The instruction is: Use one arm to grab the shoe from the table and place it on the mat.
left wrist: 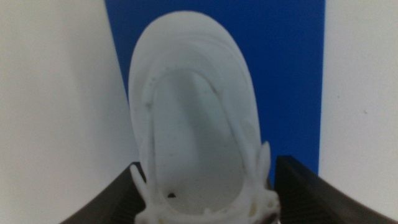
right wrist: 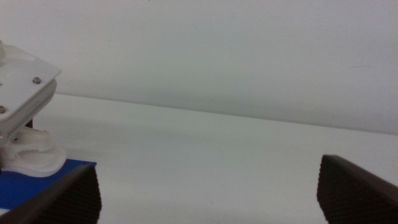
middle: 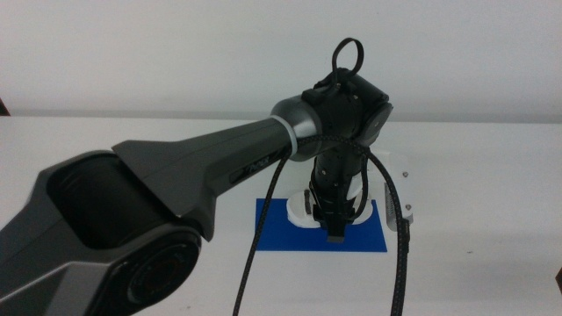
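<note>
L claw [left wrist: 205, 186] pinching shoe [left wrist: 193, 112] over blue mat [middle: 272, 230] on white table [middle: 492, 193], R claw [right wrist: 208, 193] spread

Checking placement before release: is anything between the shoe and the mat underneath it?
Nothing visible. The left claw holds the shoe by its sides directly over the mat, and only blue mat and white table show around the shoe. The right claw waits off to the side, open.

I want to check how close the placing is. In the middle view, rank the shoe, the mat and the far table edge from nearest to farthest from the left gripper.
1. The shoe, between the left gripper's jaws.
2. The mat, directly beneath the shoe.
3. The far edge of the table, behind the arm.
The right gripper waits off to the side, open.
</note>
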You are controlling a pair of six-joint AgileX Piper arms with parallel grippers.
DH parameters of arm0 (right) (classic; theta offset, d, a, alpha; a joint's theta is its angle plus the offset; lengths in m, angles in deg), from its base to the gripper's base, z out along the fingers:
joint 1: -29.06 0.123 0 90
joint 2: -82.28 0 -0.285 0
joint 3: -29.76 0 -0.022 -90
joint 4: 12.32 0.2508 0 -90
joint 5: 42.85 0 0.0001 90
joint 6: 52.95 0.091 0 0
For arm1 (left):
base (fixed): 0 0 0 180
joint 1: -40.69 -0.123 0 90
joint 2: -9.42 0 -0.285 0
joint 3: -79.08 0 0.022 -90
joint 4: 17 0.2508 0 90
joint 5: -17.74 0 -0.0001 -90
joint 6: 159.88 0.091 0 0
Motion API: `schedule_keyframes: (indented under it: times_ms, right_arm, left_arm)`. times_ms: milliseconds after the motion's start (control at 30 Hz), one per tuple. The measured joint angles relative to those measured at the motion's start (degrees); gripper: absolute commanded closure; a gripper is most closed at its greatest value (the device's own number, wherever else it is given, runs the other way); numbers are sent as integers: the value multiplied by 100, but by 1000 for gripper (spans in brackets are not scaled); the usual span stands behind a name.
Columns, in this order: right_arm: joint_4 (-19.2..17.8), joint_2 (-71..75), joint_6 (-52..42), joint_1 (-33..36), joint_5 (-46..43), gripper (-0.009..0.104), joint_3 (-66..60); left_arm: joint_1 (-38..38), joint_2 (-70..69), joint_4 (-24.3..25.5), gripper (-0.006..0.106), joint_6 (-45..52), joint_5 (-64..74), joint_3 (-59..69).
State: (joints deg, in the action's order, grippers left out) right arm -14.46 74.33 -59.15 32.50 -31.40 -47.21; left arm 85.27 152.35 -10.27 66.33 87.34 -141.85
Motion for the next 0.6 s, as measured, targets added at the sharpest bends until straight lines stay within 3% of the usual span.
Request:
schedule_keyframes:
  times_ms: [467, 567, 600]
  right_arm:
    - [0, 0, 0, 0, 0, 2, 0]
    - [0, 0, 0, 0, 0, 2, 0]
    - [0, 0, 0, 0, 0, 2, 0]
  left_arm:
    - [0, 254, 0, 102, 242, 0, 0]
    - [0, 278, 0, 99, 275, 0, 0]
    - [0, 278, 0, 92, 289, 0, 0]
